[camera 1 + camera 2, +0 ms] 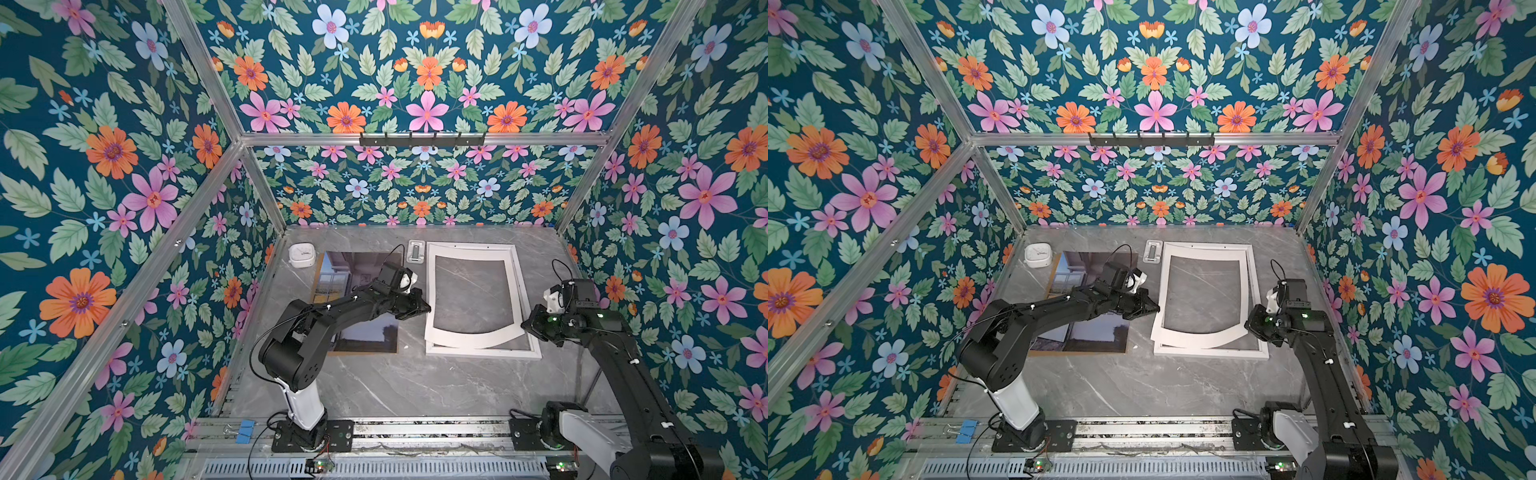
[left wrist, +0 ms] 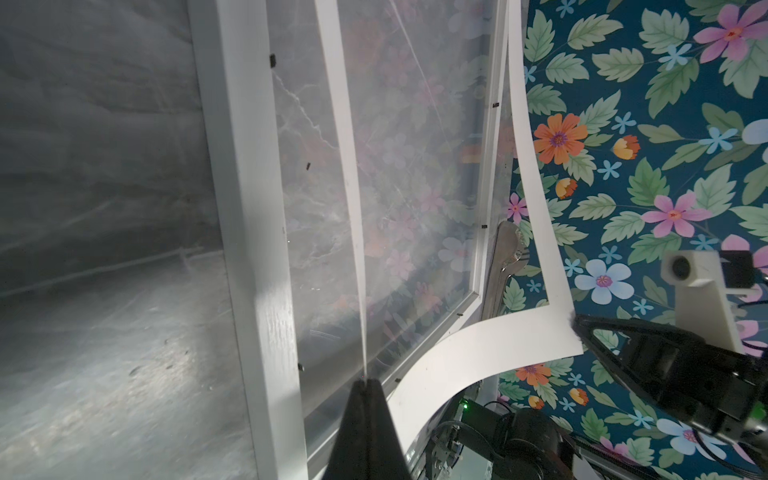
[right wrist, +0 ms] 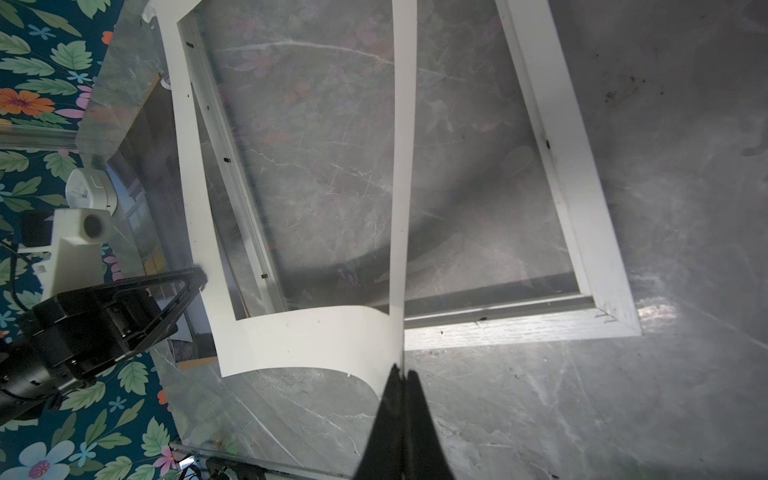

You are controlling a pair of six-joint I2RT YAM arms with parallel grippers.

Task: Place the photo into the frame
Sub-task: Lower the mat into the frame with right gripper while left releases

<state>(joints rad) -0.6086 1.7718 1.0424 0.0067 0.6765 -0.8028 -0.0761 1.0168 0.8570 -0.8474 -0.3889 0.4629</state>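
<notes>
The white frame (image 1: 486, 354) (image 1: 1212, 352) lies flat on the grey table, right of centre, its glass showing the marble through it. Above it a flat white mat border (image 1: 469, 336) (image 1: 1200, 337) hangs bowed. My left gripper (image 1: 426, 309) (image 2: 365, 380) is shut on the mat's left strip. My right gripper (image 1: 525, 324) (image 3: 401, 370) is shut on its right strip near the front corner. The photo (image 1: 353, 266) (image 1: 1084, 266) lies on a brown backing board (image 1: 361, 353) to the left, partly hidden under my left arm.
A small white clock (image 1: 301, 254) stands at the back left, with a small silvery holder (image 1: 415, 251) just left of the frame's back left corner. Blue clips (image 1: 245, 428) sit on the front rail. Floral walls close in on three sides, and a black hook rack (image 1: 422, 139) hangs on the back wall.
</notes>
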